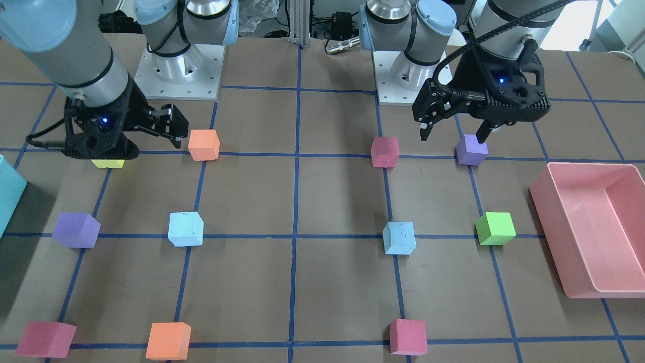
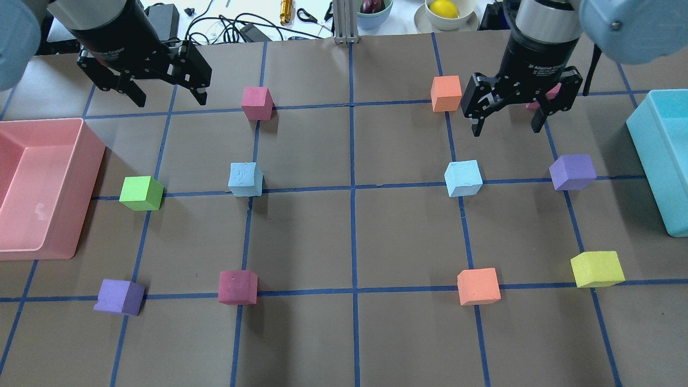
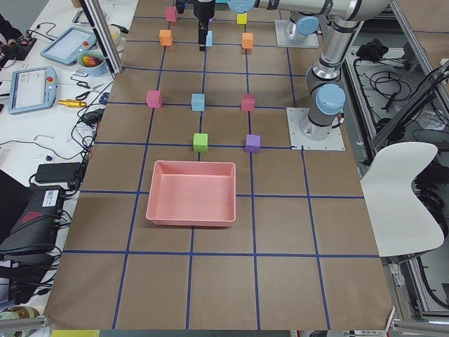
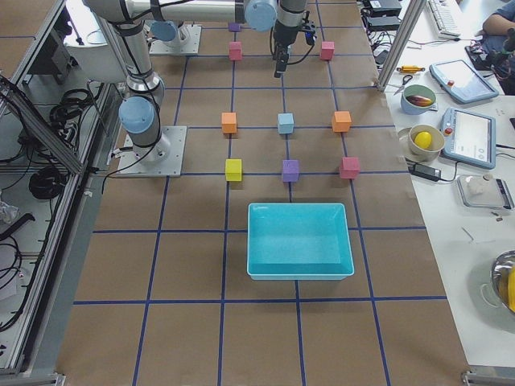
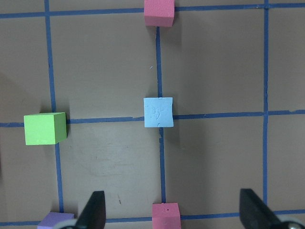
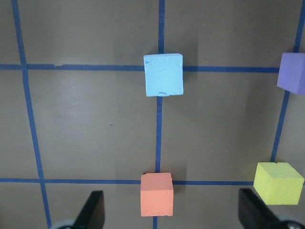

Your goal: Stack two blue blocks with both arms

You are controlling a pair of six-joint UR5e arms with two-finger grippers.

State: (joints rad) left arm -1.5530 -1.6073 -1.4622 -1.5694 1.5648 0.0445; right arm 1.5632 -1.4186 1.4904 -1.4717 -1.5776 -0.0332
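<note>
Brown table [image 2: 408, 344] bears left blue block [image 2: 245, 179] and right blue block [image 2: 463, 178], each clear of its side's wide-open jaws.

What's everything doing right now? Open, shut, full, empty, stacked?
Left gripper: open, empty.
Right gripper: open, empty.
Left blue block: unstacked, not held.
Right blue block: unstacked, not held.
Pink bin: empty.
Teal bin: empty.

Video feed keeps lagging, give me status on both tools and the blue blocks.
Left tool open, empty. Right tool open, empty. Blue blocks sit apart, unstacked. Nothing touching either.
</note>
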